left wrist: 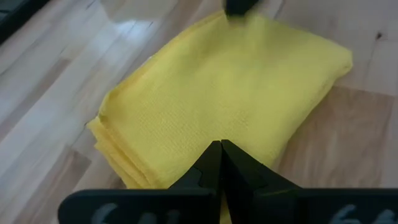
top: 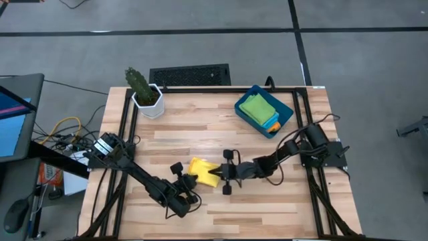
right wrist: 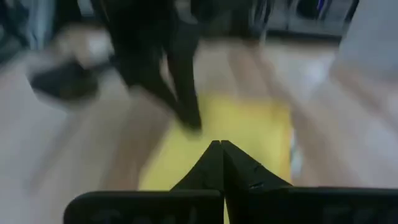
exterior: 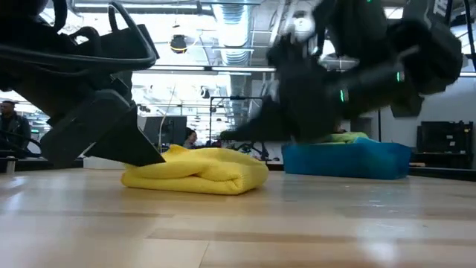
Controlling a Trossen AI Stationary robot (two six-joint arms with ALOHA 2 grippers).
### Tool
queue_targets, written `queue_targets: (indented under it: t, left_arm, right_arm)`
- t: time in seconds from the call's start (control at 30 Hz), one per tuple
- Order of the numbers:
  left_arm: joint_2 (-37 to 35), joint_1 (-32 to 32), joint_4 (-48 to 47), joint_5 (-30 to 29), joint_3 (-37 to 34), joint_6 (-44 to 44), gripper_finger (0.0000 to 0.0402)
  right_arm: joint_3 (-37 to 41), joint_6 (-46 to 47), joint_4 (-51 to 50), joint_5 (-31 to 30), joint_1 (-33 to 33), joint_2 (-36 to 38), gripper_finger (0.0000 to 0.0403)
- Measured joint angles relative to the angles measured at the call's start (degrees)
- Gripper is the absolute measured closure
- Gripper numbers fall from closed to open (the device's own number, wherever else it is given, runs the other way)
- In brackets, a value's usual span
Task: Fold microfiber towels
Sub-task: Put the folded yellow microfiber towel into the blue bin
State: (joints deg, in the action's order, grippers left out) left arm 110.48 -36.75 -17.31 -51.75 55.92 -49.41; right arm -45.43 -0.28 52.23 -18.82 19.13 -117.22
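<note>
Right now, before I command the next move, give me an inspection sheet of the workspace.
Surface: wooden table, bare around the work.
Job's things: folded yellow towel mid-table; green towel on top, light blue and orange towels at the edge, in the teal bin.
Clutter: potted cactus at a far corner.
Grippers: left gripper and right gripper both shut, at opposite sides of the yellow towel.
Cables: loose wires off the table's left.
Surroundings: person in the background.

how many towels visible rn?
4 visible. A folded yellow towel lies on the table between the left gripper and right gripper. A green towel sits atop light blue and orange towels in the blue bin. More may be hidden underneath.
</note>
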Motion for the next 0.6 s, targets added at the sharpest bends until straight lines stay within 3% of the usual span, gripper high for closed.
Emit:
queue_targets:
  t: [0.17, 0.37, 0.6]
  left_arm:
    - [0.00, 0.02, 0.23, -1.03, 0.00, 0.20, 0.0401]
    - [-0.07, 0.04, 0.07, -1.72, 0.14, 0.32, 0.0401]
    - [-6.00, -0.22, 0.66, -10.60, 3.04, 8.82, 0.0401]
  right_arm:
    - [-0.05, -2.88, 3.61, -2.14, -0.97, 0.66, 0.0384]
    - [-0.28, 1.12, 5.43, -2.26, -3.59, -4.04, 0.0385]
    - [-0.79, 3.26, 5.13, -2.16, -4.18, -7.01, 0.0385]
